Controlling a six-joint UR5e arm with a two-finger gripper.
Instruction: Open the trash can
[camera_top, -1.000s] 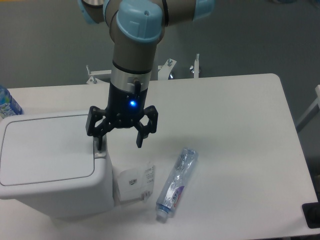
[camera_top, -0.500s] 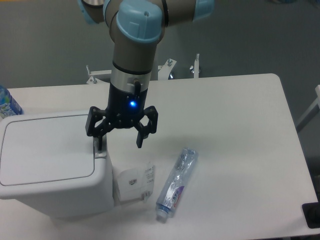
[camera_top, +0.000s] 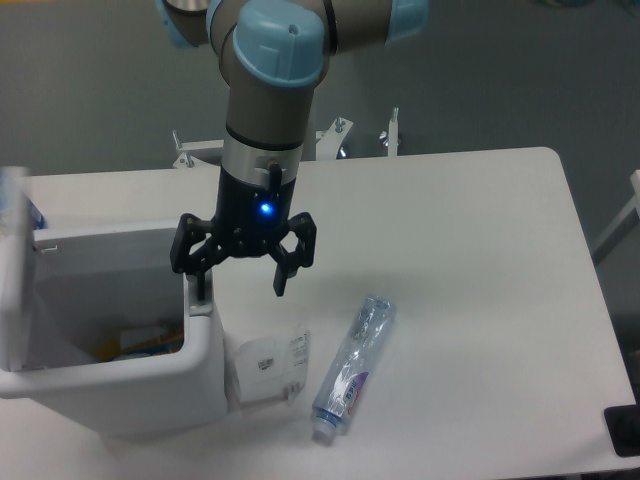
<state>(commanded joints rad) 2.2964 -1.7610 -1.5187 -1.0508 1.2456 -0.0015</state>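
Trash can (camera_top: 110, 385) lies lengthwise left-right, lid upright at left; gripper (camera_top: 240, 285) spread wide above latch.

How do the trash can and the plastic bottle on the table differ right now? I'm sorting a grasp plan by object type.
The trash can is by far the bigger; the plastic bottle is small and slim. The trash can is white, opaque and boxy, the bottle clear and tubular with a label. The trash can stands upright with its lid swung open, items showing inside; the bottle lies on its side. Both rest on the white table.
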